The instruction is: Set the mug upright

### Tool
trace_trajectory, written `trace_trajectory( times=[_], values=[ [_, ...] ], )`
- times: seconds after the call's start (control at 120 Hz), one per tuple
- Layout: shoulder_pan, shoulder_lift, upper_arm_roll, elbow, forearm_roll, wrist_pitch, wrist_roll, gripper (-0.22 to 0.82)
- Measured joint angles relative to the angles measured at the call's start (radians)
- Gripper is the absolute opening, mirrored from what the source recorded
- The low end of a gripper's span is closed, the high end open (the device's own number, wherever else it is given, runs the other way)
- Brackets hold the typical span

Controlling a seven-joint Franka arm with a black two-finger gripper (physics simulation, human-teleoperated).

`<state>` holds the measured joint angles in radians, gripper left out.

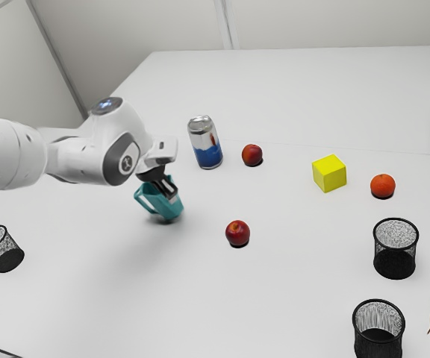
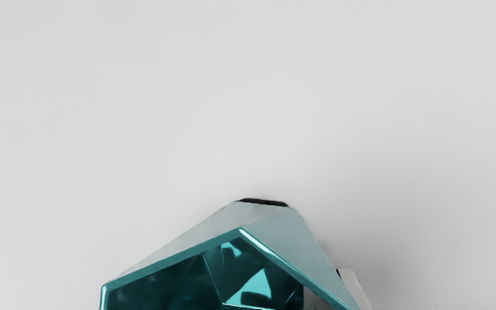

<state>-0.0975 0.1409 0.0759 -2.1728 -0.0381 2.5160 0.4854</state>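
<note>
**Low over the bench, mouth up and in the grip**

At the centre of the work, the pincer (image 1: 171,195) looks closed on the wall of the teal faceted mug (image 1: 169,209), whose base points down toward the bench (image 1: 297,298). Its handle (image 1: 145,201) juts toward ten o'clock in the exterior view. I judge the step in hand to be the righting and setting of it; any slight lean, or whether the base sits flat, I cannot tell. What counts next is a level base with full support before letting go; a tilted release could rock it.

Outward from the mug, clocked in that same view: the silver-and-blue can (image 1: 205,142) at one, the nearer red apple (image 1: 237,233) at four, the yellow cube (image 1: 329,174) at three.
</note>
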Motion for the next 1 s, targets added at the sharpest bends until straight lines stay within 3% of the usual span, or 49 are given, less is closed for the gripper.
trace_trajectory(
  times=[0.258,0.433,0.558,0.842,1.0],
  values=[
    [0.003,0.012,-0.005,0.001,0.16,-0.047,-0.205,-0.18],
    [0.003,0.015,-0.006,-0.003,0.17,-0.058,-0.294,0.2],
    [0.004,0.014,-0.006,-0.002,0.172,-0.061,-0.344,0.37],
    [0.003,-0.051,-0.007,0.034,0.173,-0.126,-0.419,0.53],
    [0.009,-0.151,-0.016,0.188,0.132,-0.331,-0.446,0.56]
  ],
)
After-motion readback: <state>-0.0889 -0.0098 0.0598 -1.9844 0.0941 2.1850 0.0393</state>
